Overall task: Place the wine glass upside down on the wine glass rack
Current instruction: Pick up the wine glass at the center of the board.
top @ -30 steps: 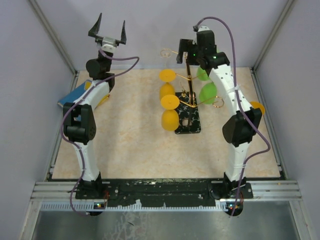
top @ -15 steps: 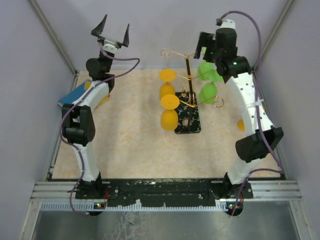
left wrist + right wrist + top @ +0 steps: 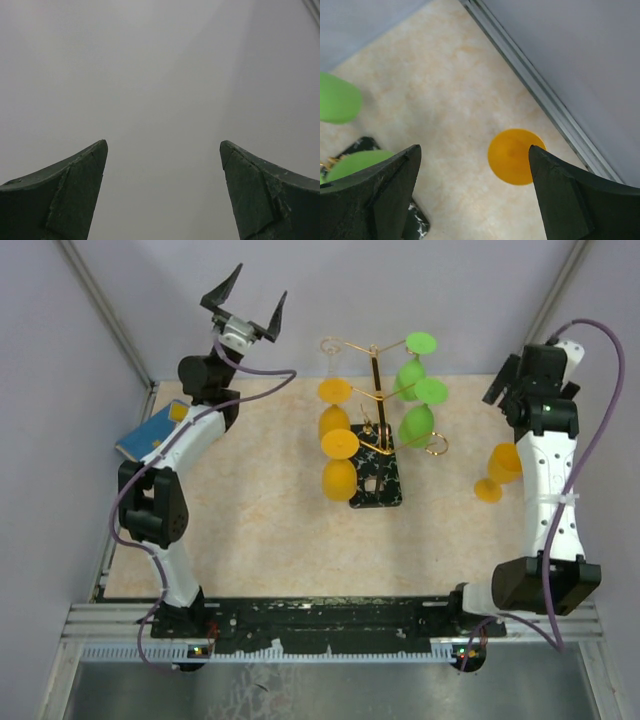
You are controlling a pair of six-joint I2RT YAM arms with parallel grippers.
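The wine glass rack (image 3: 372,360) is a gold wire stand on a black marbled base (image 3: 378,485) at mid table. Two orange glasses (image 3: 339,462) hang upside down on its left and two green glasses (image 3: 416,420) on its right. Another orange wine glass (image 3: 499,470) stands free on the table at the right; in the right wrist view it is an orange disc (image 3: 512,156). My right gripper (image 3: 503,383) (image 3: 474,148) is open and empty, high above that glass. My left gripper (image 3: 246,308) (image 3: 163,143) is open and empty, raised toward the back wall.
A blue flat object (image 3: 152,430) with a yellow thing beside it lies at the table's left edge. The metal frame rail (image 3: 545,95) runs close beside the free orange glass. A green glass (image 3: 337,97) and the rack base (image 3: 417,226) show at the left of the right wrist view.
My right arm has swung away from the rack's green glasses to the right side, over the free orange glass. My left gripper has shifted a little right and up.
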